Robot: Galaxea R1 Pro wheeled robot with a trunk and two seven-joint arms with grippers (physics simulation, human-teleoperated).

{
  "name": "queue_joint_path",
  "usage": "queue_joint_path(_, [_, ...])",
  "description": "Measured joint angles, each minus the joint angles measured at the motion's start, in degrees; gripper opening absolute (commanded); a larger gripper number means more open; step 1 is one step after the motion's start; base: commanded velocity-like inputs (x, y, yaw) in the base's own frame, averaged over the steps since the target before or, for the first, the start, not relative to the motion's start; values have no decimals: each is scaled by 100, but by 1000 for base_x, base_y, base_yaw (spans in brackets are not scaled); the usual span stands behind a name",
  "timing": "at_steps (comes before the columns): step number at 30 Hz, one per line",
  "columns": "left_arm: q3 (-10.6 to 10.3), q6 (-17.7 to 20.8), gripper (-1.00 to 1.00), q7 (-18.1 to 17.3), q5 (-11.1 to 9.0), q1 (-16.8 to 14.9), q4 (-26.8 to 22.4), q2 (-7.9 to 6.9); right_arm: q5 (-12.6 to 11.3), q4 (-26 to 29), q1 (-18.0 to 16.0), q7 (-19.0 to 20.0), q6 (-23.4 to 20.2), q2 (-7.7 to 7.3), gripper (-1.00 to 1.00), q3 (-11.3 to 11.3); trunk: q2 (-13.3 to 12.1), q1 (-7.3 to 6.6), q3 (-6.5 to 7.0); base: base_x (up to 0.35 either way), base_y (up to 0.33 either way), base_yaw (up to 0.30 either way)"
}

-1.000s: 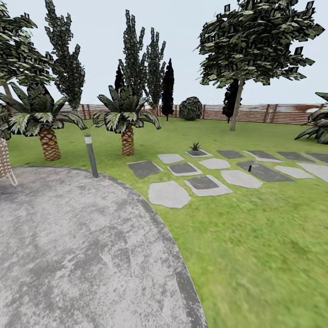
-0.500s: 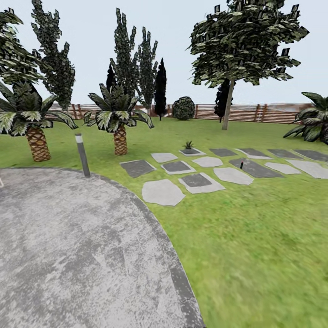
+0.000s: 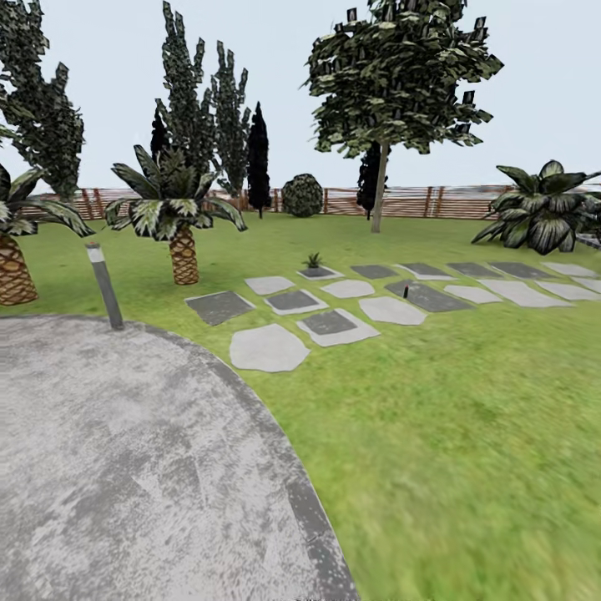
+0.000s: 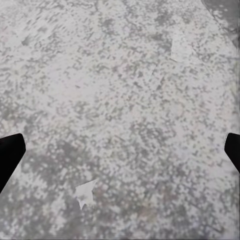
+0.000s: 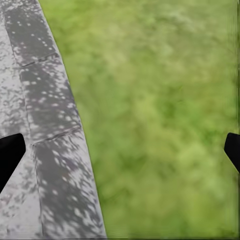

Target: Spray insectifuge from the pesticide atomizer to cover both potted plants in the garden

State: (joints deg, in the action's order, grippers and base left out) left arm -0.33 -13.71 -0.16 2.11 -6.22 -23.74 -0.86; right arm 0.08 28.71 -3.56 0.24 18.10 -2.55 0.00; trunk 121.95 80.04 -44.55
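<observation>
Where the head view looks across the garden, a round grey mottled patio [image 3: 125, 467] fills the lower left of the frame and green lawn [image 3: 467, 434] the lower right. At mid-frame lie flat grey stepping stones [image 3: 269, 347], pale and dark ones mixed. On a dark stone right of centre stands a small dark upright object [image 3: 406, 290], which seems to be the pesticide atomizer; it is too small to make out a trigger head. On another dark slab just left of it, near the frame's centre, sits a small green spiky plant [image 3: 313, 260]; its pot cannot be made out. A short grey post lamp [image 3: 105, 286] stands at the patio's far edge, left of centre. Behind it rise scaly-trunked palms [image 3: 174, 219], and a brown slatted wooden fence [image 3: 434, 202] runs across the upper middle under tall dark trees [image 3: 392, 79]. A broad-leaved dark green shrub [image 3: 542, 209] sits at the right edge.

In the left wrist view, the left claw [image 4: 120, 155] hangs over speckled patio stone, its black fingertips [image 4: 9, 155] at opposite edges, spread wide, holding nothing.

In the right wrist view, the right claw [image 5: 120, 155] is likewise spread and unloaded, above the patio's darker curved border [image 5: 55, 130] where it meets the grass.
</observation>
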Motion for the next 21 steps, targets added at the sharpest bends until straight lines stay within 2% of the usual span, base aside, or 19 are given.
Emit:
queue_joint_path(11, [0,0,100,0,0,0,0,0,7,0,0,0,0,0,100,0,441,242,-237,0,0,-266])
queue_joint_path(21, [0,0,100,0,-2,0,0,-7,8,0,0,0,0,0,100,0,443,242,-277,0,0,-256])
